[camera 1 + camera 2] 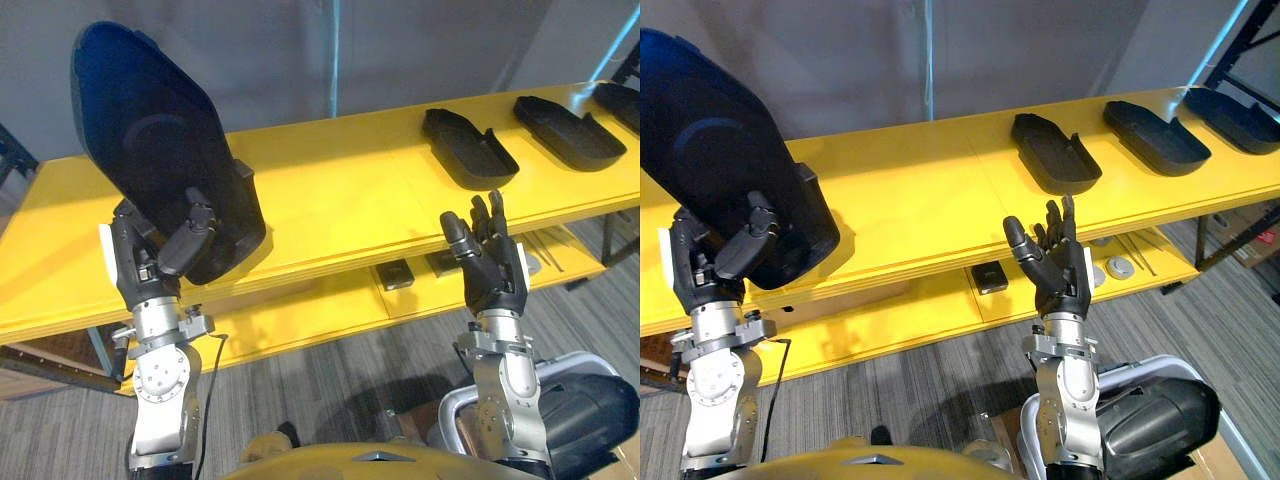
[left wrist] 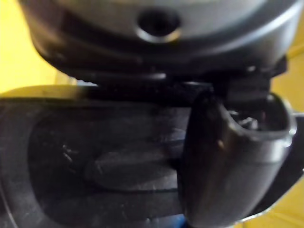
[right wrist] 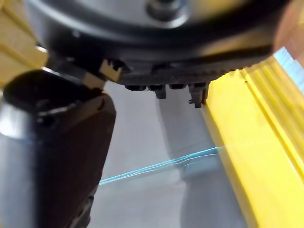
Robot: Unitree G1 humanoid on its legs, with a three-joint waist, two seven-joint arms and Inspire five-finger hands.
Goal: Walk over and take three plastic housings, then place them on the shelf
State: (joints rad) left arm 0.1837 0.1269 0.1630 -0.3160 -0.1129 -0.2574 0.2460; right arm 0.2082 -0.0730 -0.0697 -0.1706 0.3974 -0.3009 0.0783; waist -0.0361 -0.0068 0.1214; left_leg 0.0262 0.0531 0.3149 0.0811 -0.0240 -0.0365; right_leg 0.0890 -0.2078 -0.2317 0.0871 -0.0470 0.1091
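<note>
My left hand (image 1: pixel 150 255) is shut on a large black plastic housing (image 1: pixel 160 140), holding it tilted upright above the left part of the yellow shelf (image 1: pixel 330 190); its lower end sits close over the shelf top. The thumb (image 2: pixel 223 156) presses on the housing's dark surface (image 2: pixel 104 161) in the left wrist view. Three more black housings lie on the shelf to the right: one (image 1: pixel 468 146) near the middle, one (image 1: pixel 568 130) further right, one (image 1: pixel 620 100) at the far right edge. My right hand (image 1: pixel 490 255) is open, fingers raised, in front of the shelf edge, holding nothing.
A lower yellow shelf (image 1: pixel 300 315) holds a small black box (image 1: pixel 397 274) and round metal parts (image 1: pixel 1120 267). A grey wall stands behind the shelf. Grey carpet floor (image 1: pixel 330 380) lies below. A light grey bin (image 1: pixel 1160 420) sits at my lower right.
</note>
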